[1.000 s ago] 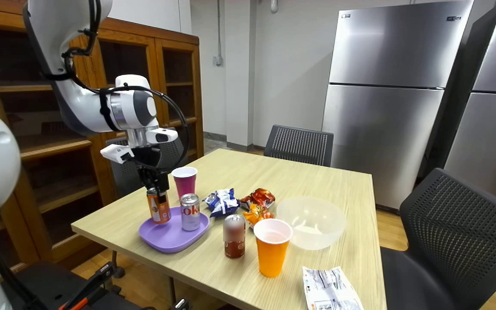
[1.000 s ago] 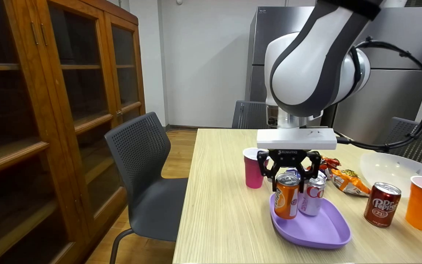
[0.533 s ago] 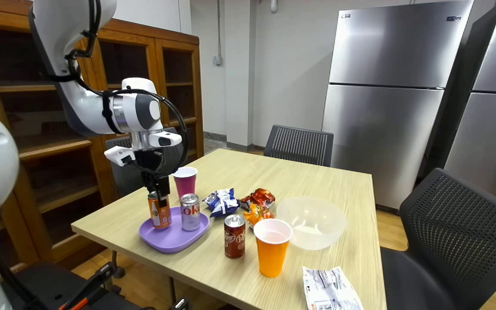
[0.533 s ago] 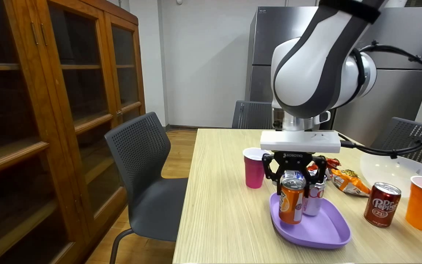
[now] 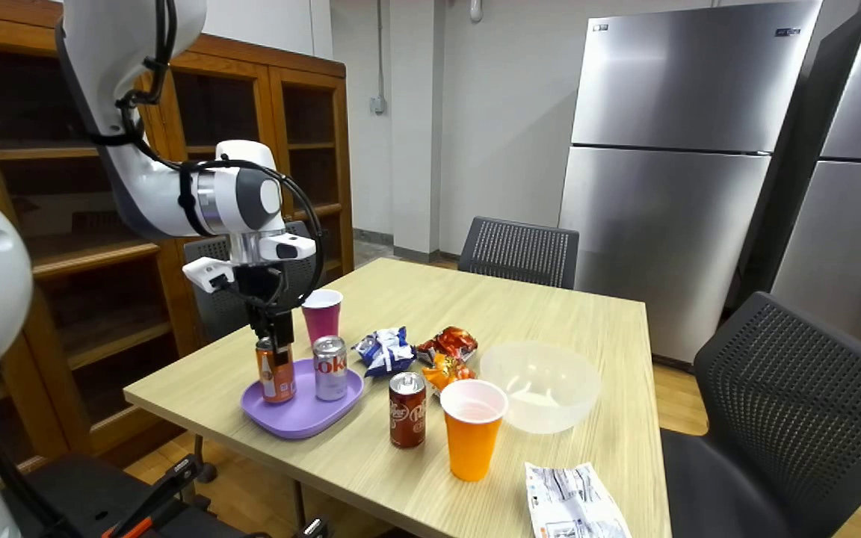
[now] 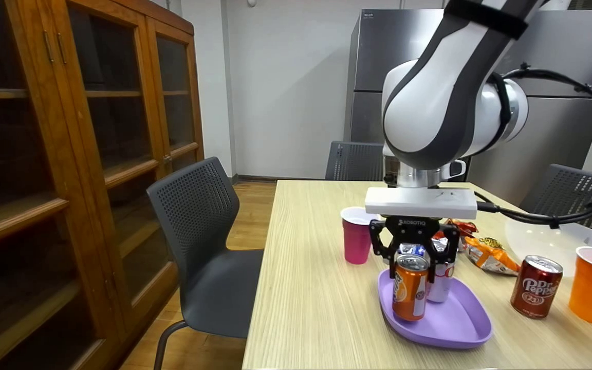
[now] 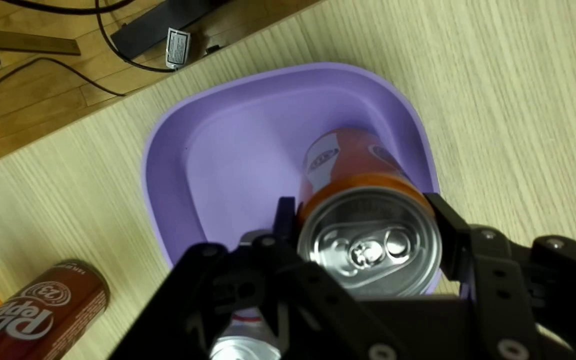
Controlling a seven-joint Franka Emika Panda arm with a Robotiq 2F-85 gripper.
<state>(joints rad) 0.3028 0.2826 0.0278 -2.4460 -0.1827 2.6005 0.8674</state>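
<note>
My gripper [image 6: 412, 272] is shut on an orange soda can [image 6: 409, 295], one finger on each side near its top. It also shows in an exterior view [image 5: 275, 351] and the wrist view [image 7: 361, 215]. The can is upright within the purple tray [image 6: 447, 326], close to one rim; its base appears to be at the tray's floor. In the wrist view the can's lid [image 7: 368, 245] faces the camera between the fingers. A silver Coke can [image 5: 330, 377] stands in the same tray beside it; in the wrist view the gripper partly hides it [image 7: 245, 347].
A Dr Pepper can [image 5: 407, 418] and an orange cup [image 5: 473, 441] stand near the tray. A pink cup [image 6: 356, 239] stands behind the gripper. Blue [image 5: 386, 353], red [image 5: 449, 341] and orange [image 5: 447, 370] snack bags, a clear bowl [image 5: 550, 418] and a white packet [image 5: 574, 501] are on the table.
The gripper has moved down with the orange can, and a little sideways toward the silver can in an exterior view. The can now sits lower in the tray. The other objects have not moved.
</note>
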